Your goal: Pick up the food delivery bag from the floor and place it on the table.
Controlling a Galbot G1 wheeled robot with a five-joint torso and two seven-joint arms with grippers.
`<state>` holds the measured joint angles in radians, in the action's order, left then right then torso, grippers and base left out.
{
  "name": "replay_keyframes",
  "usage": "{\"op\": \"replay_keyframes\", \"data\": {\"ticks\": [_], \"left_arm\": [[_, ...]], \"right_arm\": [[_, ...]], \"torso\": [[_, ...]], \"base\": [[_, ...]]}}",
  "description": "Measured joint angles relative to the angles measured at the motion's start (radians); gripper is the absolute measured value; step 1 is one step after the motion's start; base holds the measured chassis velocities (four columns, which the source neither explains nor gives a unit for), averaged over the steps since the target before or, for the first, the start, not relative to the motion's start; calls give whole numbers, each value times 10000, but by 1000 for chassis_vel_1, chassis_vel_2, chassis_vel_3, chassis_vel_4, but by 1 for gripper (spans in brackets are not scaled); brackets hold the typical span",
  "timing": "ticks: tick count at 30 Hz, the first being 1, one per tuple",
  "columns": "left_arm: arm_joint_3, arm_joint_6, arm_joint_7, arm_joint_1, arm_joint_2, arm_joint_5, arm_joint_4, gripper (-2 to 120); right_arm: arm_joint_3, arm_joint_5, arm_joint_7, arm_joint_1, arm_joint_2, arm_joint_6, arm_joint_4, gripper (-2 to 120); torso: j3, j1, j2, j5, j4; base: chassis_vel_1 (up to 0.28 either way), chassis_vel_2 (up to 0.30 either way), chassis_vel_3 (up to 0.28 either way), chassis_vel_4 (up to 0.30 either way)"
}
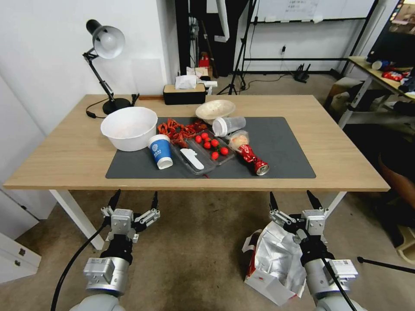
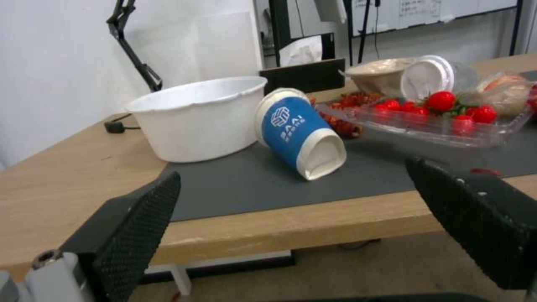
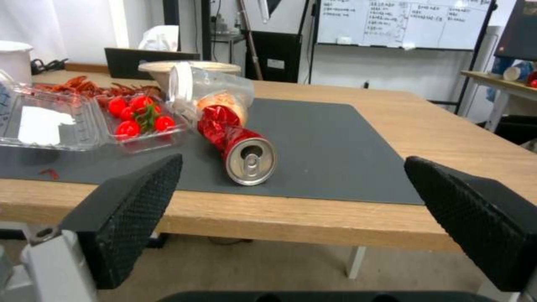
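step in hand, by judgement: the approach, nothing grasped yet. food delivery bag [image 1: 276, 259] lying on the floor [image 1: 194, 250] just off the table [image 1: 69, 151] front edge, foil mouth upward, right beneath the right gripper [image 1: 295, 202], fingers spread wide, empty. left gripper [image 1: 133, 202] likewise wide, hovering off the front-left corner. next move likely calls for lowering toward the bag's handles. head view alone shows the bag; wrist views look across the dark grey mat [image 3: 330, 138] at the blue cup [image 2: 299, 134] and the red can [image 3: 238, 144]

I count 2 bowls [image 1: 129, 128] [image 1: 215, 109], 2 cups [image 1: 160, 151] [image 1: 228, 125], 1 can [image 1: 255, 160], 7 tomatoes [image 1: 211, 144], 1 lamp [image 1: 103, 60], 1 bag [image 1: 275, 264].
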<state>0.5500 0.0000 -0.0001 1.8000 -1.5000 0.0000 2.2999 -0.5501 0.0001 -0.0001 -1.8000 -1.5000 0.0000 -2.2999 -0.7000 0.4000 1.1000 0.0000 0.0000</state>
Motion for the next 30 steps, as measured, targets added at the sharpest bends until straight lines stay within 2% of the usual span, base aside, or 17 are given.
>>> {"op": "replay_keyframes", "data": {"ticks": [21, 23, 24, 25, 26, 30], "left_arm": [[0, 0, 0, 0, 0, 0, 0, 100], [132, -156, -384, -342, 328, -471, -171, 100], [132, -156, -384, -342, 328, -471, -171, 100], [244, -218, -602, -540, 550, -698, -270, 100], [281, -264, -731, -660, 673, -861, -314, 100], [276, -335, -784, -776, 757, -1289, -343, 99]], "right_arm": [[-21, 210, 58, 37, 48, -10, -72, 100], [-239, 588, 204, 269, 468, 73, -404, 100], [-239, 588, 204, 269, 468, 73, -404, 100], [-248, 623, 200, 285, 548, 73, -416, 100], [-275, 679, 157, 296, 598, 19, -451, 100], [-246, 860, 177, 293, 688, -120, -501, 100]], "torso": [[-1, 0, 0, 7, -4], [1, -1, 2, -15, 10], [1, -1, 2, -15, 10], [1, -1, 0, 7, -4], [-1, 2, 0, 4, -6], [-1, 2, 0, 1, 1]], "base": [[0, 0, 0, 0], [0, 0, 0, 0], [0, 0, 0, 0], [0, 0, 0, 0], [0, 0, 0, 0], [0, 0, 0, 0]]}}
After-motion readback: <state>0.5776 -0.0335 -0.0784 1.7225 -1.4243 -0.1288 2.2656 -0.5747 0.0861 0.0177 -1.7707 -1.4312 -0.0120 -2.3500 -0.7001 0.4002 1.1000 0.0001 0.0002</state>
